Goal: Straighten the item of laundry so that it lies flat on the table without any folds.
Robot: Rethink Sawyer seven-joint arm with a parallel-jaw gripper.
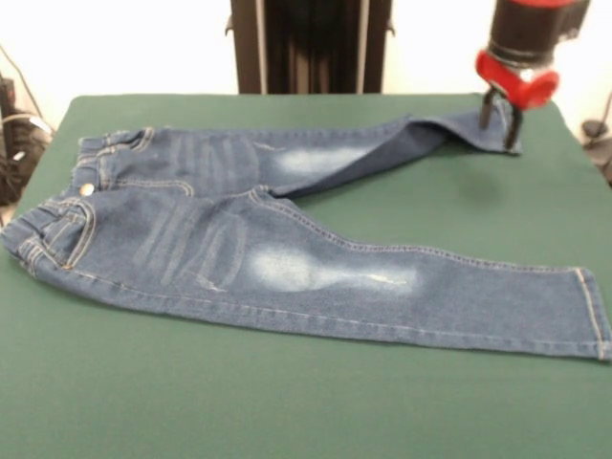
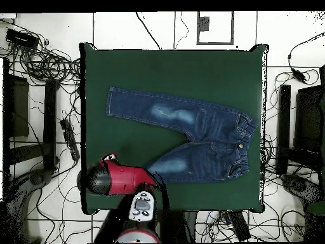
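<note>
The gripper (image 1: 501, 122) has its fingers open at the raised hem of the far leg of the jeans (image 1: 287, 239), which lie across the middle of the green table (image 1: 287, 402). The near leg lies flat. To finish well, I'd pull this hem outward and low until the fold near it opens.

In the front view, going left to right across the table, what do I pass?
Elastic waistband → brass button → faded thigh patches → the near leg's hem. At the far right, the tool stands at the other leg's folded-over end. All on the green table.
</note>
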